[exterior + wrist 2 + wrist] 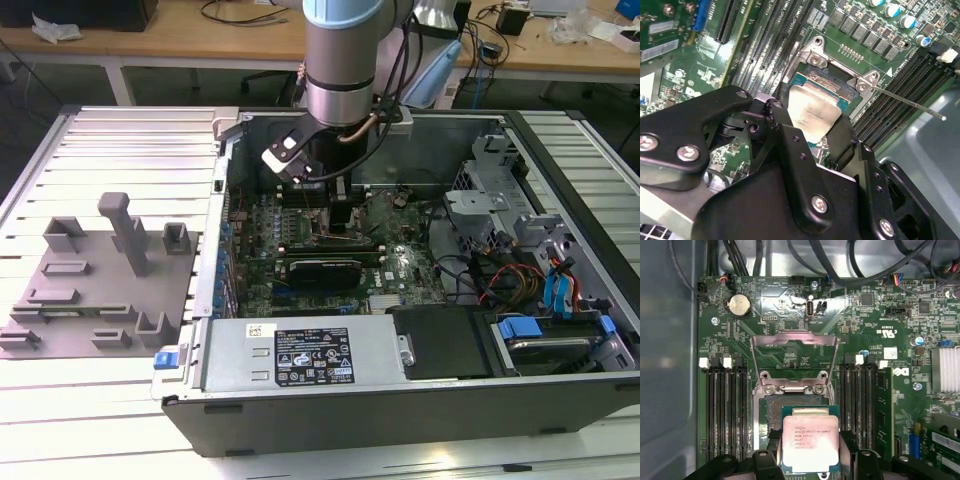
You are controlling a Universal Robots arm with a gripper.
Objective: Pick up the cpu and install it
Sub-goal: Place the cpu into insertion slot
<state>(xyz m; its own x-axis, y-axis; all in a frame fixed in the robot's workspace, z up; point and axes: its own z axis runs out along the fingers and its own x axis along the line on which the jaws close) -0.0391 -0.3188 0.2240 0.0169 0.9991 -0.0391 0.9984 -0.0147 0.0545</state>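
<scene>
Open computer case (420, 420) sits on slatted tabletop (100, 400), arm reaching in over motherboard (865, 325). Hand (809, 124) is clenched on the cpu (810, 442) by opposite edges, apparently just above open socket (774, 412). Chip looks light, rigid and fragile underneath, so edges only. Raised load plate (792, 357), memory slots (725, 410) and thin lever (910, 102) crowd close.

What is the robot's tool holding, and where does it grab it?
The tool holds the cpu by two opposite side edges, above the open socket.
</scene>
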